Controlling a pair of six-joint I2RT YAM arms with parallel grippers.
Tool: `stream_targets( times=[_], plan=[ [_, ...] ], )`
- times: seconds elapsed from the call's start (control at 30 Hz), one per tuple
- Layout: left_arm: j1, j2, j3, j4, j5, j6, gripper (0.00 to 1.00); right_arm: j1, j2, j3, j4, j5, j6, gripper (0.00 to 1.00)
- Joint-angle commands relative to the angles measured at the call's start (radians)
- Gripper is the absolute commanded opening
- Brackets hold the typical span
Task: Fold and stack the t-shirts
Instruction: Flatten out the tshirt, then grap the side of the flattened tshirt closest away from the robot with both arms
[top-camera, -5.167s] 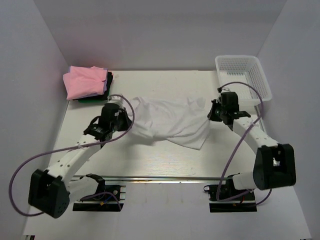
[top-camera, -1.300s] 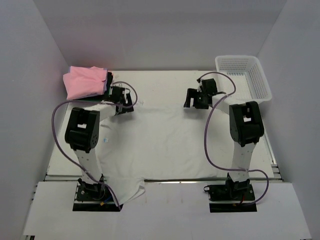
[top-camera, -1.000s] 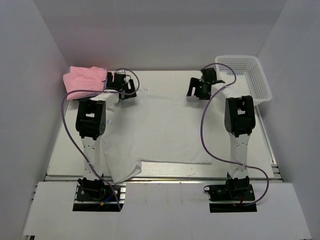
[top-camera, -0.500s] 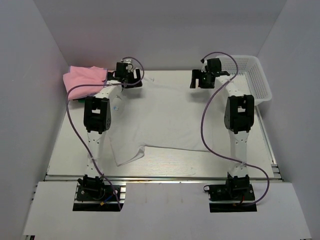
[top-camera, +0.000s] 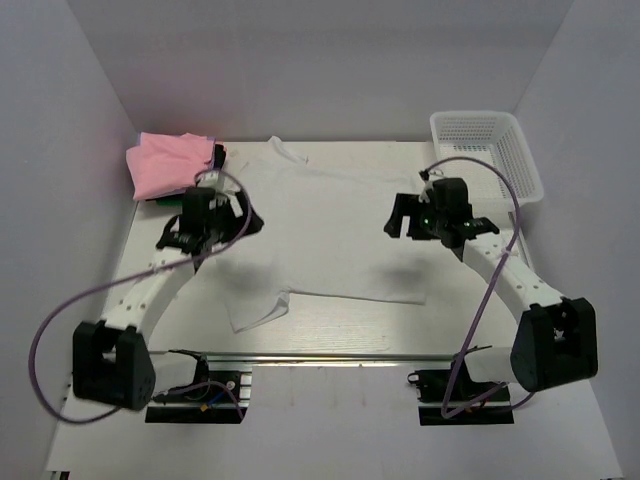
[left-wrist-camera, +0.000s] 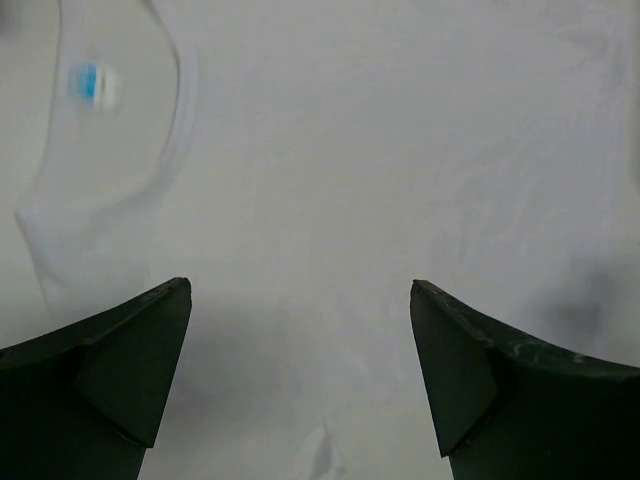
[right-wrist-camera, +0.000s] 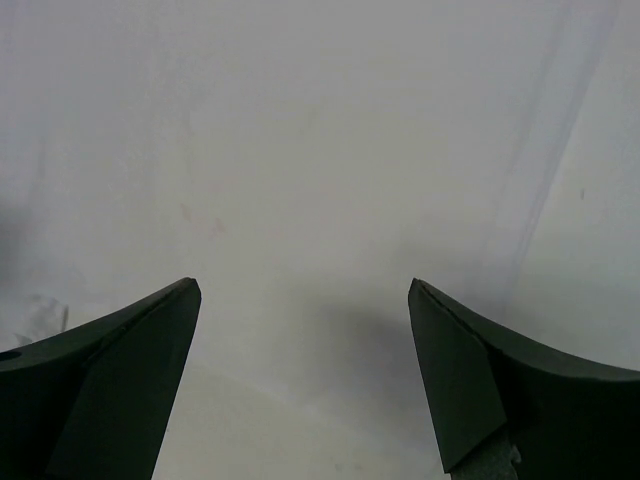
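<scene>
A plain white t-shirt lies spread flat on the table, collar toward the left and one sleeve pointing to the near left. My left gripper hovers open over its left side, with nothing between the fingers. In the left wrist view the gripper hangs above white cloth near the collar's blue label. My right gripper is open over the shirt's right side. The right wrist view shows the gripper over plain cloth. A folded pink t-shirt tops darker folded ones at the back left.
A white mesh basket stands at the back right corner. White walls close in the table on three sides. A metal rail runs along the near edge, in front of both arm bases.
Both arms have drawn back from the far edge toward the middle of the table. The white t-shirt has slid away from me and now lies flat, with neither gripper holding it.
</scene>
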Motion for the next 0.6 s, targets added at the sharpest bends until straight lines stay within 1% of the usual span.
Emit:
stream_targets(
  times=[0.0, 0.03, 0.07, 0.1, 0.13, 0.17, 0.23, 0.27, 0.3, 0.37, 0.4, 0.47, 0.53, 0.57],
  plan=[
    [-0.008, -0.186, -0.301, -0.028, 0.016, -0.206, 1.0, -0.003, -0.117, -0.134, -0.02, 0.091, 0.123, 0.9],
    [-0.008, -0.233, -0.335, -0.069, 0.016, -0.236, 1.0, -0.005, -0.136, -0.193, -0.073, 0.118, 0.133, 0.9],
    [-0.017, -0.324, -0.365, -0.164, 0.026, -0.248, 1.0, -0.008, -0.174, -0.212, -0.089, 0.137, 0.148, 0.9],
    [-0.017, -0.365, -0.406, -0.222, 0.026, -0.259, 1.0, -0.006, -0.212, -0.229, -0.133, 0.143, 0.159, 0.9],
    [-0.017, -0.405, -0.422, -0.284, -0.014, -0.292, 1.0, -0.006, -0.238, -0.281, -0.147, 0.146, 0.162, 0.9],
    [-0.017, -0.479, -0.437, -0.385, -0.026, -0.302, 1.0, -0.006, -0.255, -0.298, -0.166, 0.144, 0.166, 0.9],
    [-0.017, -0.533, -0.475, -0.462, -0.057, -0.322, 1.0, -0.011, -0.297, -0.347, -0.193, 0.143, 0.176, 0.9],
    [-0.026, -0.544, -0.486, -0.487, -0.057, -0.343, 1.0, -0.006, -0.306, -0.364, -0.21, 0.143, 0.174, 0.9],
    [-0.026, -0.553, -0.517, -0.473, -0.016, -0.343, 1.0, -0.011, -0.32, -0.367, -0.217, 0.144, 0.177, 0.9],
    [-0.026, -0.535, -0.535, -0.473, 0.01, -0.353, 1.0, -0.011, -0.335, -0.385, -0.232, 0.144, 0.186, 0.9],
    [-0.026, -0.513, -0.535, -0.488, -0.014, -0.371, 1.0, -0.009, -0.345, -0.387, -0.237, 0.172, 0.183, 0.9],
    [-0.038, -0.457, -0.525, -0.488, -0.014, -0.38, 0.95, -0.011, -0.352, -0.392, -0.249, 0.183, 0.189, 0.9],
    [-0.049, -0.421, -0.524, -0.51, -0.037, -0.392, 0.93, -0.012, -0.358, -0.398, -0.252, 0.184, 0.203, 0.9],
    [-0.049, -0.394, -0.524, -0.519, -0.054, -0.414, 0.89, -0.011, -0.355, -0.402, -0.25, 0.18, 0.206, 0.9]
  ],
)
